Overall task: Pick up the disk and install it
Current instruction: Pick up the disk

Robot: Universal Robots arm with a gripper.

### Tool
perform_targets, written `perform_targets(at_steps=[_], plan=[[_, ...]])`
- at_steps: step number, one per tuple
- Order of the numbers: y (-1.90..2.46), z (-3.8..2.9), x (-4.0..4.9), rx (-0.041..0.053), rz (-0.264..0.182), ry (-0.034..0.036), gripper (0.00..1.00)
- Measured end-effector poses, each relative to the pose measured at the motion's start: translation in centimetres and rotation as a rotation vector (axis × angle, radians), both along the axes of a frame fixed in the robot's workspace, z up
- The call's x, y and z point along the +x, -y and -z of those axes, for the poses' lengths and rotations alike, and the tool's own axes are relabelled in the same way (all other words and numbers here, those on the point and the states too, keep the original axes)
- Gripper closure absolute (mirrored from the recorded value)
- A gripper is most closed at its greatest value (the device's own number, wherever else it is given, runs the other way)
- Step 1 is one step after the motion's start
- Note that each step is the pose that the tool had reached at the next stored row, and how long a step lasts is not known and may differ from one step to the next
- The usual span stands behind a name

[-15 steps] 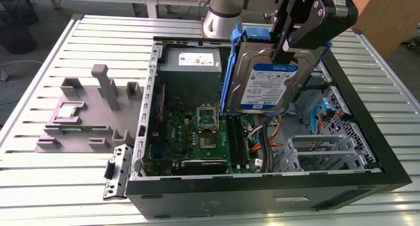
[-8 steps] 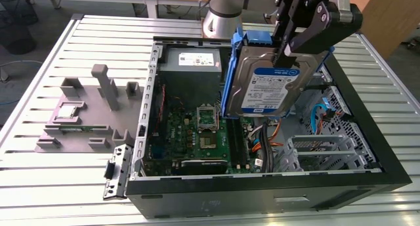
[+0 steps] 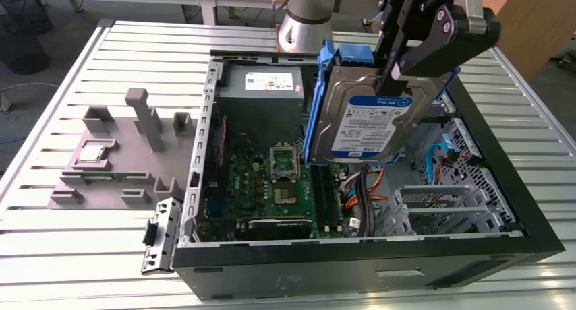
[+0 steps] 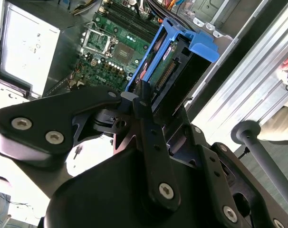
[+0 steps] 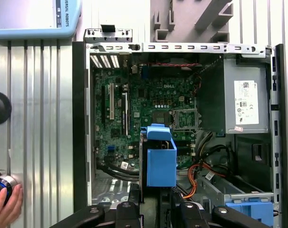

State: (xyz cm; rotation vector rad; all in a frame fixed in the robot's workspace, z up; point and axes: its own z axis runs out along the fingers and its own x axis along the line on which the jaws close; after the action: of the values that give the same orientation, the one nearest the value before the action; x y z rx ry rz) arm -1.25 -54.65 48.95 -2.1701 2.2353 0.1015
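The disk point(image 3: 373, 125) is a silver hard drive with a white-and-blue label in a blue plastic carrier. It hangs tilted, nearly on edge, above the open computer case point(image 3: 360, 256), over the area between the motherboard point(image 3: 270, 182) and the metal drive cage point(image 3: 441, 202). My black gripper point(image 3: 396, 74) is shut on the disk's upper end. In the second wrist view the gripper point(image 4: 148, 102) clamps the disk point(image 4: 175, 61), seen edge-on. The first wrist view looks straight down past the gripper point(image 5: 156, 209) onto the disk's blue carrier point(image 5: 160, 159).
The case lies open on a slatted metal table point(image 3: 72, 256). A grey power supply point(image 3: 266, 87) fills its far corner. Orange and blue cables point(image 5: 196, 175) run beside the cage. A grey fixture point(image 3: 117, 155) stands at the exterior view's left. A person's hand point(image 5: 4, 209) rests on a knob.
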Motion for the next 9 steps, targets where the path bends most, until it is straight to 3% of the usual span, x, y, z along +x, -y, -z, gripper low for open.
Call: perform_targets(at_steps=[9], plan=[[0.00,0.01,0.72,-0.0001,0.000,0.0000,0.65]])
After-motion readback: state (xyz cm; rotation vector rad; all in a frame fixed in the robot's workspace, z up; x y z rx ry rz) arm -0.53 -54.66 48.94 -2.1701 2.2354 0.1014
